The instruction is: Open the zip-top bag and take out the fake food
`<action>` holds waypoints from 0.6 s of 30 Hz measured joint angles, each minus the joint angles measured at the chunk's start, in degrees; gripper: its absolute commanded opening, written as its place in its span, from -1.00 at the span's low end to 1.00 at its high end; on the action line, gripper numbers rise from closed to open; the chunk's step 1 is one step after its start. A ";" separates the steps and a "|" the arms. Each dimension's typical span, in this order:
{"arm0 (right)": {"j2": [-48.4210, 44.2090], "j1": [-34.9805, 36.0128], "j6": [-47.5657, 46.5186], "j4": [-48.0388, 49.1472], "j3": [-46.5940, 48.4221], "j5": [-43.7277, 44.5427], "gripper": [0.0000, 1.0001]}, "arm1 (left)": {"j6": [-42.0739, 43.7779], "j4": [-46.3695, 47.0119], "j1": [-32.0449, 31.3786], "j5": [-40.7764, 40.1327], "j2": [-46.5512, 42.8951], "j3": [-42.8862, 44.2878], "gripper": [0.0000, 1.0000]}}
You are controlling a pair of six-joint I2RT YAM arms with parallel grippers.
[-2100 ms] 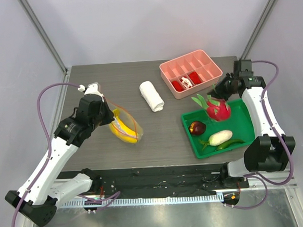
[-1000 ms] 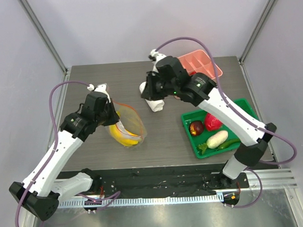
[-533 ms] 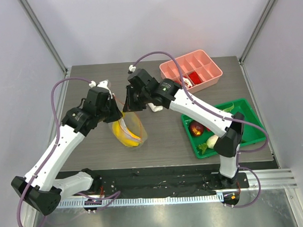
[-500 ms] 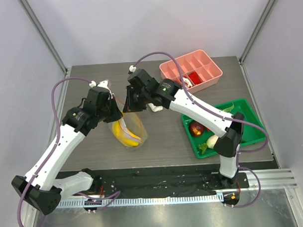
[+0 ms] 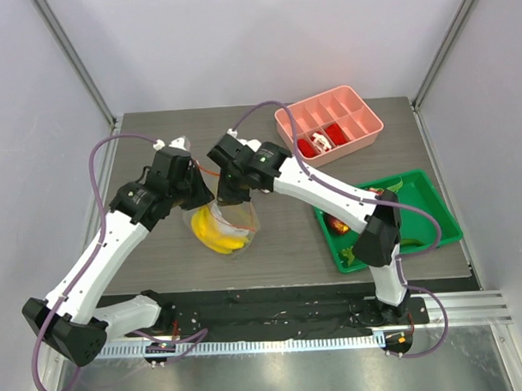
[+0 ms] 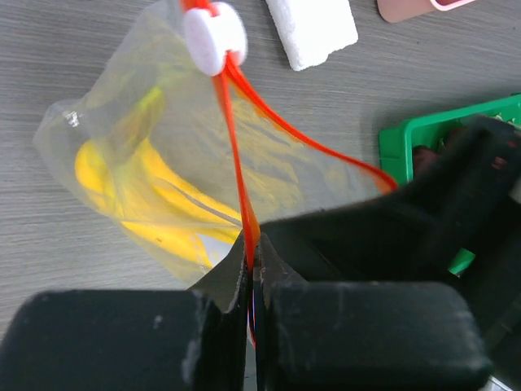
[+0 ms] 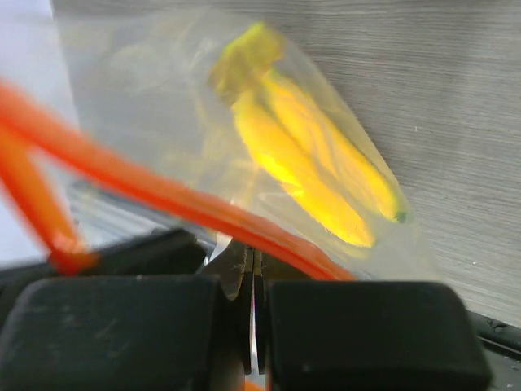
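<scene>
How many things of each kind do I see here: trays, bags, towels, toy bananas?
Trays: 2, the pink divided plastic tray and the green plastic tray
Clear zip-top plastic bag with an orange-red strip: 1
Rolled white cloth towel: 1
Yellow plastic toy bananas: 2
Total: 6

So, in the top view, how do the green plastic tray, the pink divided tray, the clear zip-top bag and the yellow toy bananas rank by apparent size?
1. green plastic tray, partly hidden by the right arm
2. pink divided tray
3. clear zip-top bag
4. yellow toy bananas, inside the bag
</scene>
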 measured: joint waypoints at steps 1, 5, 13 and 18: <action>0.70 0.00 0.96 -0.26 0.28 0.33 -0.98 | -0.13 0.11 0.00 0.04 -0.09 -0.20 -1.00; 2.34 0.00 6.62 -0.57 0.28 0.31 -0.97 | -1.33 0.90 0.00 0.09 -1.70 -1.95 -1.00; 2.05 0.11 12.17 6.23 -7.69 0.98 -0.97 | -1.09 1.86 0.00 0.92 -6.25 -4.74 -1.00; 2.03 0.37 4.37 15.91 -14.21 0.17 -0.69 | -0.74 2.51 0.00 2.03 -6.21 -5.38 -1.00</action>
